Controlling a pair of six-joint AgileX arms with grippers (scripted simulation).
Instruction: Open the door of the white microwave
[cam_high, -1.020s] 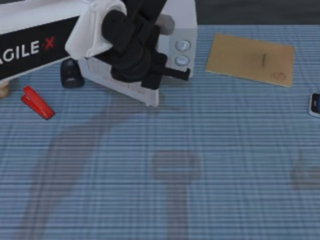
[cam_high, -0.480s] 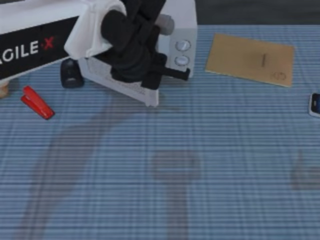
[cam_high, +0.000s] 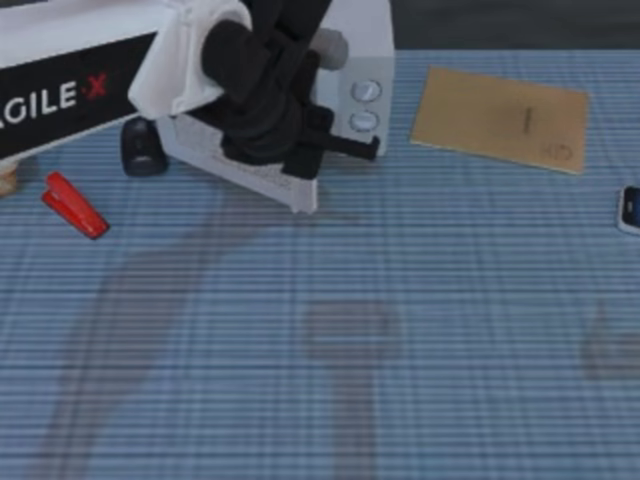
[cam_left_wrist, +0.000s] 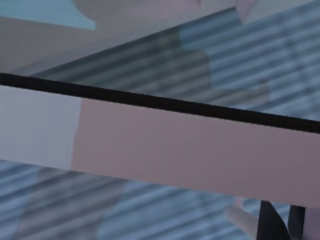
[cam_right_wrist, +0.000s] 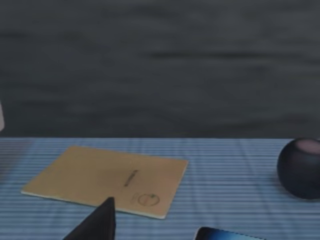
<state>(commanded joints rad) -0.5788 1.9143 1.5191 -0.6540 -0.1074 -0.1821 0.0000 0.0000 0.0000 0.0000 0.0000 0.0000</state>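
Note:
The white microwave stands at the back of the table, left of the middle, with two silver knobs on its front. Its door is swung partway out toward the table's front. My left gripper is at the door's free edge and shut on it. In the left wrist view the door's edge fills the picture as a wide pale band, with dark fingers right under it. My right gripper is out of the top view; one dark fingertip shows, off to the side with nothing against it.
A tan notebook lies right of the microwave, and a phone is at the right edge. Left of the door are a red stapler and a black object. A dark ball sits at the far right.

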